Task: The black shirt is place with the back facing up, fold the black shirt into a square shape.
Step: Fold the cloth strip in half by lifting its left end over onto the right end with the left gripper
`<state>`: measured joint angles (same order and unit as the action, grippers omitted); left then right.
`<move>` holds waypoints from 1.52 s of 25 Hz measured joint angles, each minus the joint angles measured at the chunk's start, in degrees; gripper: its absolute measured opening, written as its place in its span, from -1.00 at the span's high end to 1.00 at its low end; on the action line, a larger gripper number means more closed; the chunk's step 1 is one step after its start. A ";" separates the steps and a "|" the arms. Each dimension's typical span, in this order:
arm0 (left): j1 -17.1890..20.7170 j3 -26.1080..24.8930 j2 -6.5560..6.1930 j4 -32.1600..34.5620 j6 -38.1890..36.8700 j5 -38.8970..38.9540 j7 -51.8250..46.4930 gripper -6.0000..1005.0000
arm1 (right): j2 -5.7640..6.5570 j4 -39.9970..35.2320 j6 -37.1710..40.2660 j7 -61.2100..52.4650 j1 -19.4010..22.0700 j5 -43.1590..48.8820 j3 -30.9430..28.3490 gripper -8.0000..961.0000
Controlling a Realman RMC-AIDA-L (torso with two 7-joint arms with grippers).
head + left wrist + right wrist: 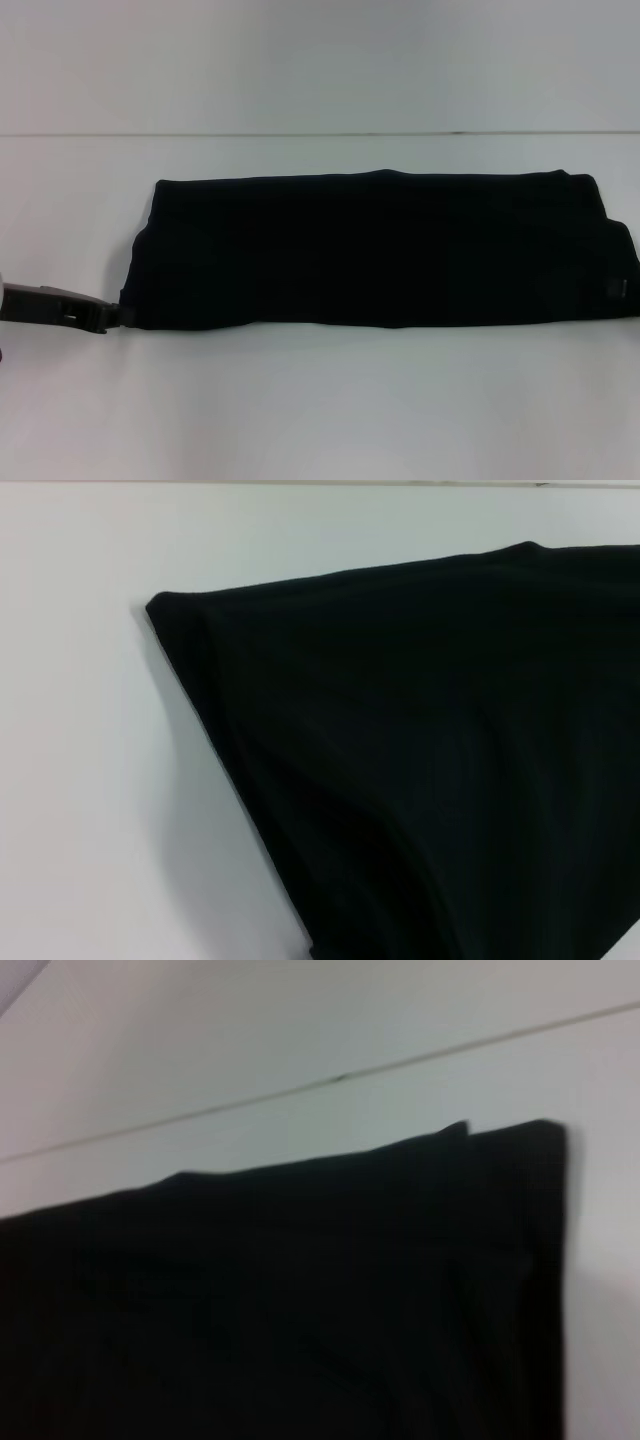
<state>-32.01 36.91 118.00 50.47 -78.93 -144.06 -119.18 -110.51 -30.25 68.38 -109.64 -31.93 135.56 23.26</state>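
Note:
The black shirt (380, 250) lies folded into a long band across the white table (320, 410). My left gripper (118, 316) comes in low from the left edge and is shut on the shirt's near left corner. In the left wrist view the shirt (430, 760) rises toward the camera from its far left corner, with a shadow beneath it. My right gripper (617, 288) shows only as a small grey part over the shirt's near right corner. The right wrist view shows the shirt's far right corner (300, 1290) close up.
A seam in the table runs behind the shirt, with more white table beyond it. A strip of white table lies between the shirt and me, and more table lies to the shirt's left (80, 780).

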 joint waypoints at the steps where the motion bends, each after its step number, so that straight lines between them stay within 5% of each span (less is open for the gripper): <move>1: -0.03 0.00 -0.02 -0.01 0.00 0.00 0.00 0.99 | -0.11 0.01 0.02 0.02 -0.08 0.01 0.40 -0.25; 4: -0.16 0.01 -0.13 -0.02 -0.01 0.00 0.00 0.99 | -0.27 -0.06 0.18 0.05 -0.18 -0.01 1.00 -0.21; 13: -0.25 -0.23 -0.24 0.00 0.05 0.00 -0.10 0.99 | 0.10 -0.73 1.79 0.58 0.64 -0.47 0.55 0.27; 18: 0.06 -0.47 -0.23 0.14 0.07 0.00 -0.18 0.99 | 0.18 -0.76 2.19 0.59 0.90 -0.55 0.53 0.75; 24: 0.65 -1.00 -0.60 0.53 -1.38 -0.01 -0.05 0.99 | 0.68 -0.83 3.73 0.72 1.57 -0.60 -0.88 0.95; 38: 1.32 -5.57 -1.70 1.97 -7.72 -4.45 3.75 0.99 | 1.67 -1.36 7.44 1.42 3.57 -0.57 -1.11 0.95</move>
<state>-30.69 31.34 116.30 52.44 -86.64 -148.51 -115.43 -108.84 -31.60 75.82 -108.22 -28.36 134.99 22.15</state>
